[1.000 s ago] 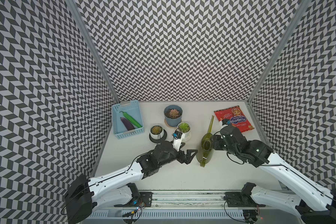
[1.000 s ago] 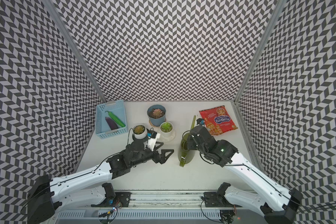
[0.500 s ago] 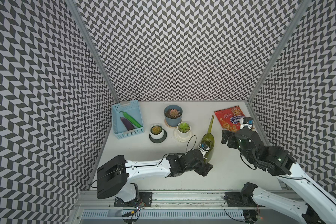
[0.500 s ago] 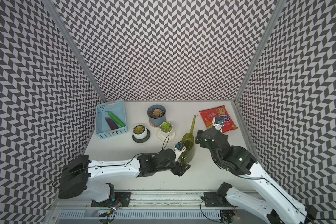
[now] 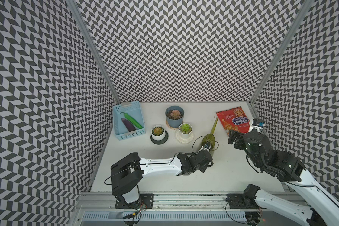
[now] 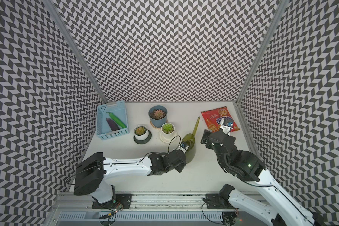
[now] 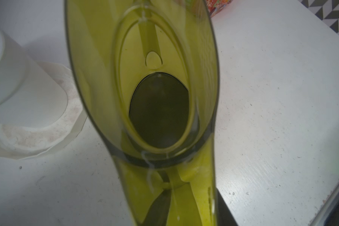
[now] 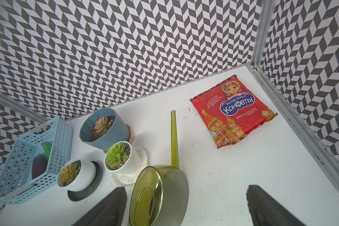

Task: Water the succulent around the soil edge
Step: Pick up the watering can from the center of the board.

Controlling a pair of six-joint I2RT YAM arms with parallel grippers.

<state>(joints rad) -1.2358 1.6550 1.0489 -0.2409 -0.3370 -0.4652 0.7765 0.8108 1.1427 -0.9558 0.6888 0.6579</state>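
Note:
A translucent green watering can (image 5: 209, 139) (image 6: 190, 143) sits right of the pots, its long spout (image 5: 214, 125) pointing at the back wall. My left gripper (image 5: 208, 150) (image 6: 185, 151) is shut on the can's handle; in the left wrist view the can (image 7: 159, 78) fills the frame and the dark fingers (image 7: 159, 205) show through the green plastic. My right gripper (image 5: 235, 139) (image 8: 186, 187) is open, apart from the can on its right side. Three potted succulents stand left of the can: a pink one in a blue pot (image 5: 174, 115), a green one in a white pot (image 5: 185, 129), and an orange-green one (image 5: 158, 131).
A light-blue basket (image 5: 118, 119) at the back left holds an eggplant and a long green vegetable. A red candy bag (image 5: 233, 121) lies at the back right, beside the right wrist. Patterned walls close off three sides.
My right gripper opened and drew back to the right. My left arm swung over from the pots and shut on the can's handle.

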